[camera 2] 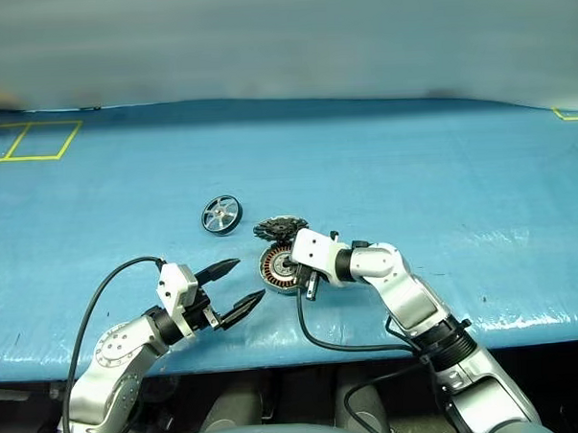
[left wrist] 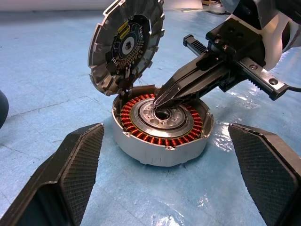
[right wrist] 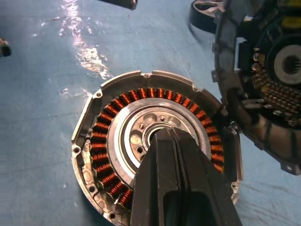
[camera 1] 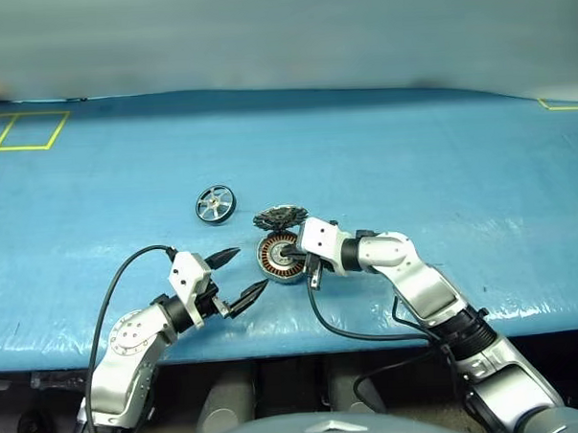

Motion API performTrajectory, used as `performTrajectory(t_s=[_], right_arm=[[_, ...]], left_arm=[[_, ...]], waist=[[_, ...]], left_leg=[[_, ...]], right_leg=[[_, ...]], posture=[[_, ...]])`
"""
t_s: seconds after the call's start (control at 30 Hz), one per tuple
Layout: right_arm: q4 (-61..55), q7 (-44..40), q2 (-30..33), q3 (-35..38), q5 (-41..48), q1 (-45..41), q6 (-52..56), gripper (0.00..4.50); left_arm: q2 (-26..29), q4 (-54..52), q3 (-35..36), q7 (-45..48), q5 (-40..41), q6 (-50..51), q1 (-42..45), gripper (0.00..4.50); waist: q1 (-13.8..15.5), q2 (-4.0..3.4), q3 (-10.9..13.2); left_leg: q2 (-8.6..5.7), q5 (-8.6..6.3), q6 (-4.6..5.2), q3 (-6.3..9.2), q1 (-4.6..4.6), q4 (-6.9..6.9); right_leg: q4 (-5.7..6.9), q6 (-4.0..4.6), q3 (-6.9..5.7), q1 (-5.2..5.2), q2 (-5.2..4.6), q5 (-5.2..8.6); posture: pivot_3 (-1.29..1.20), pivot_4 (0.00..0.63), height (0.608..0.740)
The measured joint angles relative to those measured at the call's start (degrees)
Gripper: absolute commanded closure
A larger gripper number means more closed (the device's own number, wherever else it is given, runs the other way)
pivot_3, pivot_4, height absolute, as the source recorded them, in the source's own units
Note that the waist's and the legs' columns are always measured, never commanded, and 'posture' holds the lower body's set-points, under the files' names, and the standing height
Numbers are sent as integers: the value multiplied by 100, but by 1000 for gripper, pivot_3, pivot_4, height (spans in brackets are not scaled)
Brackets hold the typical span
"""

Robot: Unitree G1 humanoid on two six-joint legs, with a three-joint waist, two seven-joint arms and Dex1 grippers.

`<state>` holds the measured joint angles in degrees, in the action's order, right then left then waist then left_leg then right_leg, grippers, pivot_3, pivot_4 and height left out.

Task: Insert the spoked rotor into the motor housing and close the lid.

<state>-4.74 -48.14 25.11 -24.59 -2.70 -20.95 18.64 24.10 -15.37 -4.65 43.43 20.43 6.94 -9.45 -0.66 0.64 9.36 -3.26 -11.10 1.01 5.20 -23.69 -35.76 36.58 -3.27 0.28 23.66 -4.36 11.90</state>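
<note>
Rotor [camera 1: 215, 202], the spoked one, lay flat on the blue table [camera 1: 412, 173], apart from the motor housing [left wrist: 162, 127] and untouched. Housing lay open near the front edge, copper windings showing, lid [left wrist: 126, 44] tipped upright at its far rim. Right gripper [left wrist: 164, 98] was clenched, tips poked into the silver centre hole. Left gripper [camera 1: 236, 273] hovered just beside, jaws spread wide, empty.

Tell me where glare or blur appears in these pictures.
Right wrist view: bright glare on the blue table cover, and the closed right claw looks soft up close. Left wrist view: small wet-looking shine beside the motor housing. Head views: far background is hazy.
</note>
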Motion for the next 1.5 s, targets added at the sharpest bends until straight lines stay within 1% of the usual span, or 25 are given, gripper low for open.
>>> performTrajectory(t_s=[0.27,0.47,0.8,1.17,1.5], right_arm=[[76,49,-4,11,-114,-18,-93,4488],[23,-45,-92,155,202,46,66,4488],[7,-25,-83,187,286,45,93,4488],[-35,-55,-5,256,277,-27,144,4488],[72,-13,-34,129,95,-42,57,4488]], left_arm=[[-1,0,0,-1,0,-1,-2,0],[-1,0,0,0,0,-1,-2,0],[-1,0,0,2,-1,-2,2,0],[-41,2,0,-2,-6,-15,13,0],[-106,4,-2,-22,-14,-43,-6,0]], waist=[[2,1,-1],[4,0,0],[5,0,2],[5,0,6],[3,0,6]], left_leg=[[2,-2,-3,2,11,-1],[1,6,10,4,-7,0],[1,12,20,4,-10,17],[0,14,25,3,-11,21],[0,14,25,3,-2,21]], right_leg=[[-3,0,-4,0,-2,0],[-3,0,-8,0,-1,0],[-19,0,-10,1,-1,0],[-25,0,-12,0,0,-1],[-25,0,-12,-4,0,-1]], posture=[[0,150,740],[0,150,740],[0,150,740],[0,150,740],[0,150,740]])
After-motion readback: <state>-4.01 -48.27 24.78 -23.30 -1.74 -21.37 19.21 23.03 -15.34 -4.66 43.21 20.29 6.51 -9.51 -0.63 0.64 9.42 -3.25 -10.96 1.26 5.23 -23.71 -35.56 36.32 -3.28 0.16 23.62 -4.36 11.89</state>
